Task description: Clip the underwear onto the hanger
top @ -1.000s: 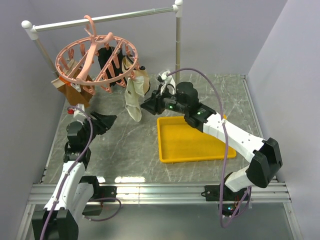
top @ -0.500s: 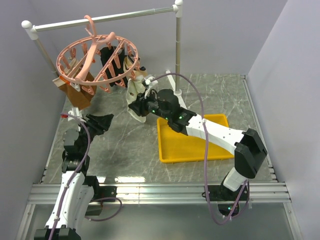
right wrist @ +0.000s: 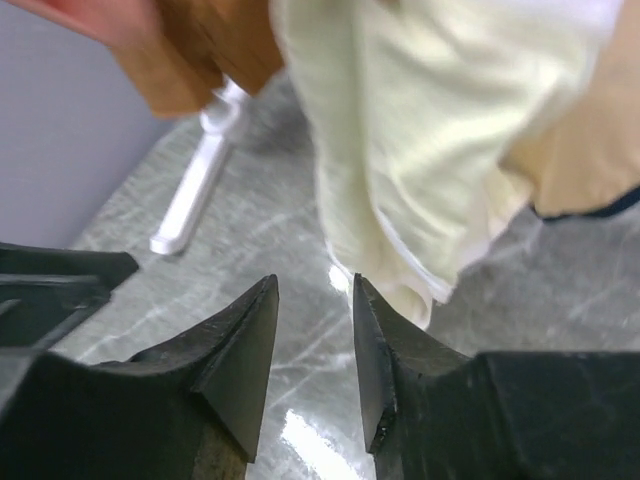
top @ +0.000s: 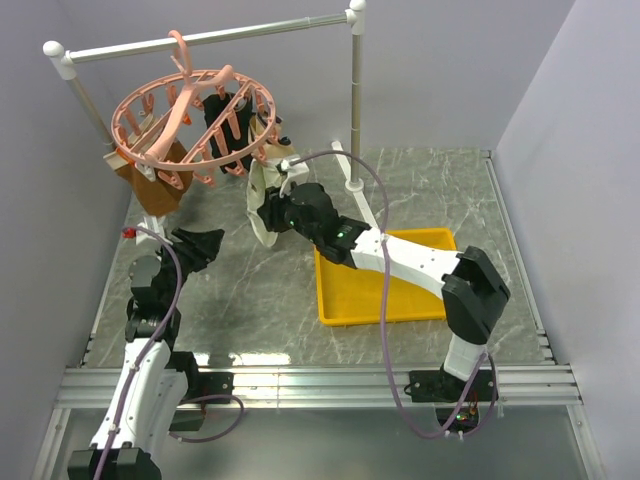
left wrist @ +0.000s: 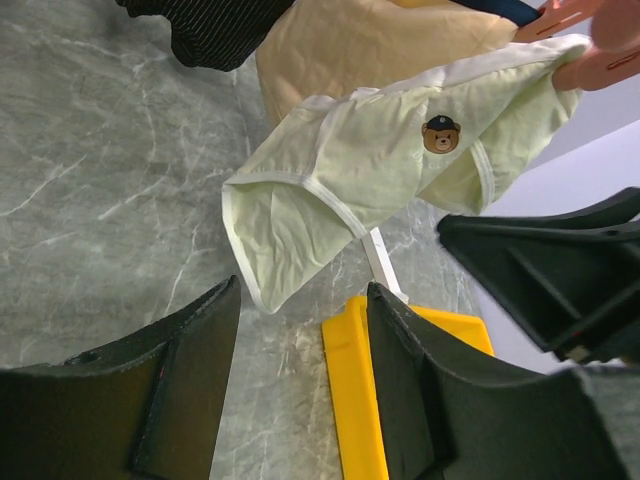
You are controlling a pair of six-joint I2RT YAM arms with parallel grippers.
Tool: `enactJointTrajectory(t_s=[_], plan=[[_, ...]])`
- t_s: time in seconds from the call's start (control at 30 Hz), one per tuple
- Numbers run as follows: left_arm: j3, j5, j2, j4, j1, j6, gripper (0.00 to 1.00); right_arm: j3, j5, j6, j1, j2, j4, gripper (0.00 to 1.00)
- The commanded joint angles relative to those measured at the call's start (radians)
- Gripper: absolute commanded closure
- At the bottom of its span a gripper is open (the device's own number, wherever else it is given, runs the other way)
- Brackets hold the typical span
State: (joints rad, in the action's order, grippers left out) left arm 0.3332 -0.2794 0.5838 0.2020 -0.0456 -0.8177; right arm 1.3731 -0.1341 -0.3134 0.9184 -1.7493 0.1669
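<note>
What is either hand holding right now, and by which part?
Nothing. The left hand and the right hand are both open and empty; the underwear hangs clipped to the hanger.

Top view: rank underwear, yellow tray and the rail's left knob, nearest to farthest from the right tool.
From the right tool:
1. Underwear, just at its tips.
2. Yellow tray, on the table under its arm.
3. Rail's left knob, far back left.

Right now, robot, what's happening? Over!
Left gripper open, empty. Right gripper open, empty, close to underwear. Underwear hangs from hanger clip. Tan garment right behind it.
</note>
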Motion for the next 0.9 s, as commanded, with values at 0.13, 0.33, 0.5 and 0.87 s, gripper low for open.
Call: enactJointTrajectory(t_s=[0.13,0.33,0.5,0.87], plan=[[-0.002,0.003,0.042,0.094,-0.005,-0.032,0.40,0.072,-0.052,-0.110,0.000,-0.064,0.009,0.53],[-0.013,-0.014,0.079,0.132,-0.004,-0.052,0.35,0.121,-0.090,-0.148,0.000,-0.124,0.000,0.53],[-0.019,-0.029,0.128,0.181,-0.005,-0.084,0.34,0.090,-0.032,-0.130,-0.012,-0.122,0.031,0.89],[-0.025,-0.072,0.261,0.321,-0.005,-0.179,0.34,0.009,0.434,-0.024,-0.102,0.033,0.138,1.00]])
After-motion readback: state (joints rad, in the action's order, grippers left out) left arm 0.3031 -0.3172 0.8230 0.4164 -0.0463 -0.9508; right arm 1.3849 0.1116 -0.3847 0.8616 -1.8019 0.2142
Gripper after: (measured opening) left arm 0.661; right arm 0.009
